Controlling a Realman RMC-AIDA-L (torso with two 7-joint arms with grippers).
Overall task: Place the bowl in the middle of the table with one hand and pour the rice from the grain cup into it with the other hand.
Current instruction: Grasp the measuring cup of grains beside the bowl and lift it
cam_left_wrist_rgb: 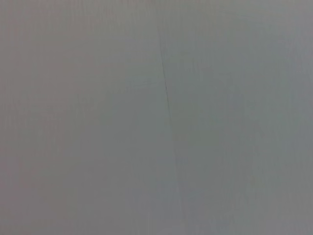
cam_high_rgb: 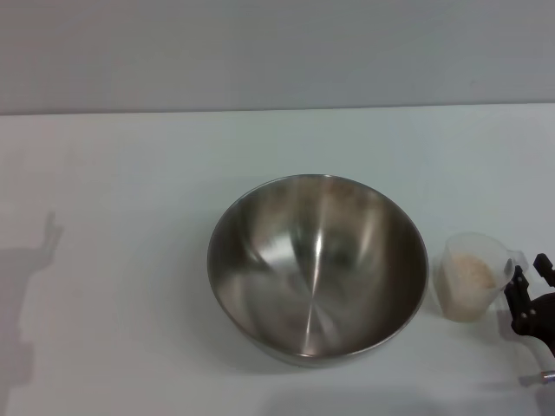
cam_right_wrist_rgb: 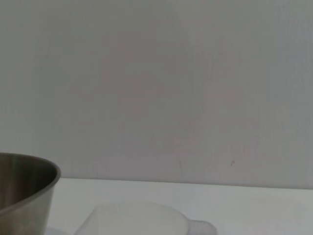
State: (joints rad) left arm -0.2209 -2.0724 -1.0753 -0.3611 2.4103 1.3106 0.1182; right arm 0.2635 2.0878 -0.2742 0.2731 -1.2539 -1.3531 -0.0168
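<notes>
The bowl point(cam_high_rgb: 317, 264) already sits mid-desk point(cam_high_rgb: 130, 173), empty, while the rice point(cam_high_rgb: 473, 274) waits unpoured in the cup point(cam_high_rgb: 471, 277) just beside it, the right claw point(cam_high_rgb: 525, 286) closing on its handle.

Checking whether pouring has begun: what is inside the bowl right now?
The bowl shows only its bare steel inside, with no grains. The rice sits in the grain cup beside it, near the right gripper. Nothing covers the bowl's inside.

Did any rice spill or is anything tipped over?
No, nothing looks odd. The bowl sits upright and empty on the table; the grain cup stands upright beside it, its rice inside.
</notes>
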